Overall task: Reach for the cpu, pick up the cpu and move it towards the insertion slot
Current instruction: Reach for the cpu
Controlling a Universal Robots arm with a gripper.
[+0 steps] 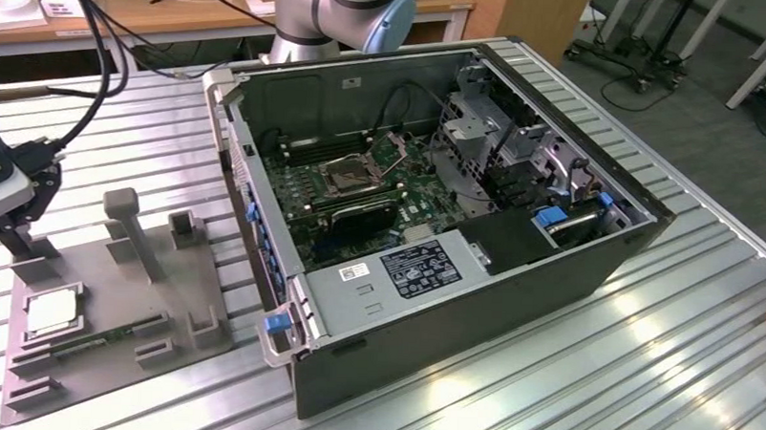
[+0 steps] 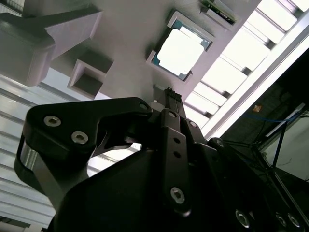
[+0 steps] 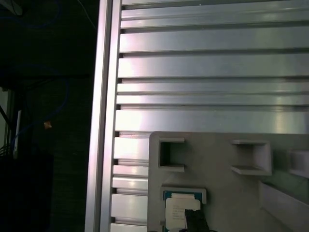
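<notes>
While the cpu [image 1: 51, 310] sits in its holder [image 1: 182, 304] (grey), the gripper [image 1: 7, 231] hovers nearby.

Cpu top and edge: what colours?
The cpu has a silvery-white top with a dark green edge; clearest in the second wrist view.

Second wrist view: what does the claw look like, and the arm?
The claw is matte black: angular plates and links with silver socket-head bolts. In the exterior view the arm is silver-grey tubing with a light blue joint cap; black cables run to its wrist.
</notes>
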